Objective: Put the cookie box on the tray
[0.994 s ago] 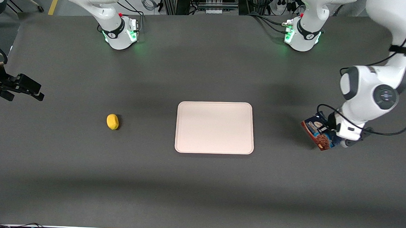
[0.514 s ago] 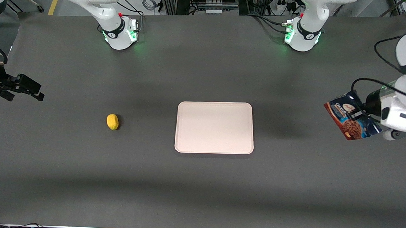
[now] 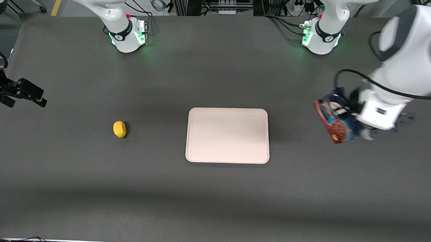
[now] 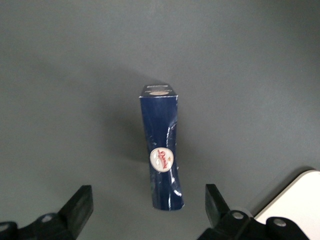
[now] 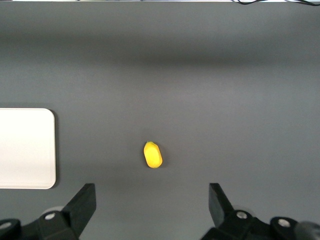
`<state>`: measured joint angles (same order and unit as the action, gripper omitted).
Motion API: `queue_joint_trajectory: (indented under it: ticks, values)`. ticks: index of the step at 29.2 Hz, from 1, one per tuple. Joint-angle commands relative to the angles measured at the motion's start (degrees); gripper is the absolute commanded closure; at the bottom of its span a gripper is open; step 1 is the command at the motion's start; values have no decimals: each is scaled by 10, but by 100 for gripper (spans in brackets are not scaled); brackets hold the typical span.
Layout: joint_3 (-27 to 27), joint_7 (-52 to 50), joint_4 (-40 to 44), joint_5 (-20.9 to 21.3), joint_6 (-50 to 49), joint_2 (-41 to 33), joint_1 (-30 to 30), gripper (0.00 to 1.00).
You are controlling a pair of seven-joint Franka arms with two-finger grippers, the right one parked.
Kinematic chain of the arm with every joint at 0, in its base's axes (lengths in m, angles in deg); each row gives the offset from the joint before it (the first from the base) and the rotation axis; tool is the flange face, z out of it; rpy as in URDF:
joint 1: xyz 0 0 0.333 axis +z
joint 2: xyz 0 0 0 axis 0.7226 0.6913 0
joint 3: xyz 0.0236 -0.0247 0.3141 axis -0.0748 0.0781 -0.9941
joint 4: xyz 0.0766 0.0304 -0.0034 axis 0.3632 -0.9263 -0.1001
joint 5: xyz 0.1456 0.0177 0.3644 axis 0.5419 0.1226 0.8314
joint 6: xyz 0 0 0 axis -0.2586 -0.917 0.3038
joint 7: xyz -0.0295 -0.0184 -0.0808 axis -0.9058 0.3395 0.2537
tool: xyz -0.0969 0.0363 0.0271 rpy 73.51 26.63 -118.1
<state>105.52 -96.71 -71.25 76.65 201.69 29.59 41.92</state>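
Since the gripper (image 3: pixel 354 117) holds the small dark blue cardboard cookie box (image 3: pixel 335 121) clamped and tilted, up in the air at 3 o'clock of the large pale pinkish-cream rectangular tray (image 3: pixel 227 135), I'd carry it toward 9 o'clock, level it, then lower gently.
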Motion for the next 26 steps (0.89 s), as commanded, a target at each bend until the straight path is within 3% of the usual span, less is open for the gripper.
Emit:
queue_joint_trajectory:
  ticks: [1, 6, 8, 11, 12, 26]
  values:
    - [0, -23, -4, 14, 9, 3, 3, 91]
    - [-1, -23, -4, 14, 9, 4, 3, 85]
    - [-2, -22, -4, 14, 9, 8, 4, 63]
    - [-2, -20, -3, 14, 14, 15, 7, 9]
    - [-3, -16, -4, 14, 20, 16, 8, 0]
    - [-9, -12, -4, 13, 20, 9, 11, 0]
